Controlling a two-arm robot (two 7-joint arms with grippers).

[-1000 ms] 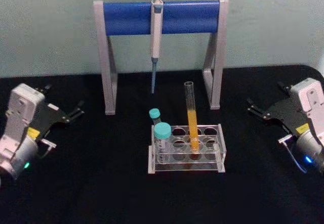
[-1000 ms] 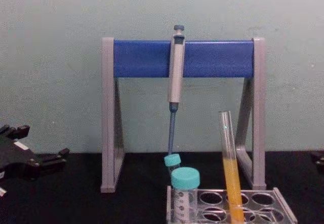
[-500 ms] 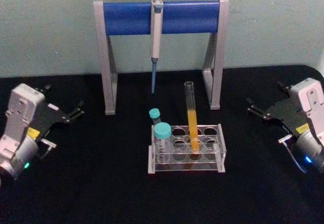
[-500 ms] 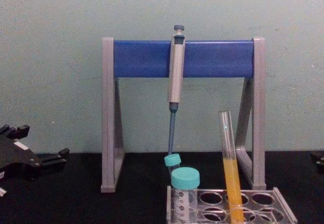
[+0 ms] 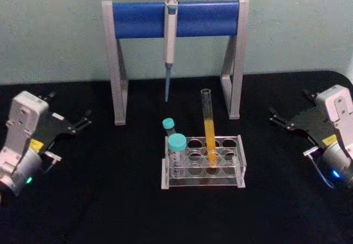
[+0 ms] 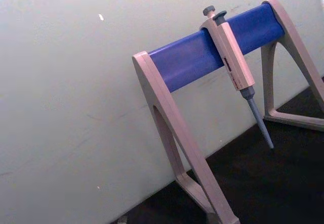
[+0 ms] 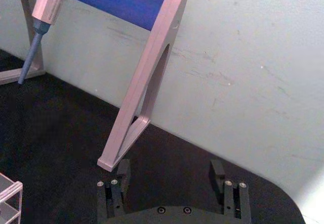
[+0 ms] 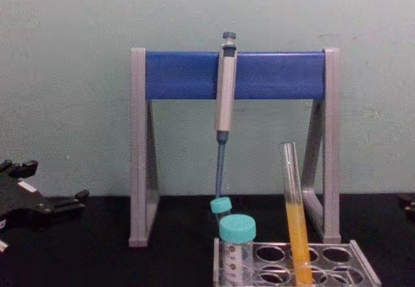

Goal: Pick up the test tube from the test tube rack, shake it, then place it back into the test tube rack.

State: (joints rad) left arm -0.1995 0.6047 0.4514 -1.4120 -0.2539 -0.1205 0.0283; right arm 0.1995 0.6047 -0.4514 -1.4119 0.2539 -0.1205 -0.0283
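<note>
Head view: test tube stands in the test tube rack; left gripper and right gripper are parked aside, jaws spread, nothing held.
Chest view: the tube's lean is shown plainly, so it should be gripped high and lifted straight.
Right wrist view: spread fingers are seen close.

Looks like clear, glossy glass in the test tube; clear, shiny hard plastic in the test tube rack. Smooth teal plastic on the vial caps. Matt grey on the pipette stand, with a satin blue crossbar. Smooth pale grey plastic on the pipette. Dull, matt black over the table. Matt black jaws and smooth pale grey casings on the left gripper and right gripper. Flat, scuffed paint on the wall.
</note>
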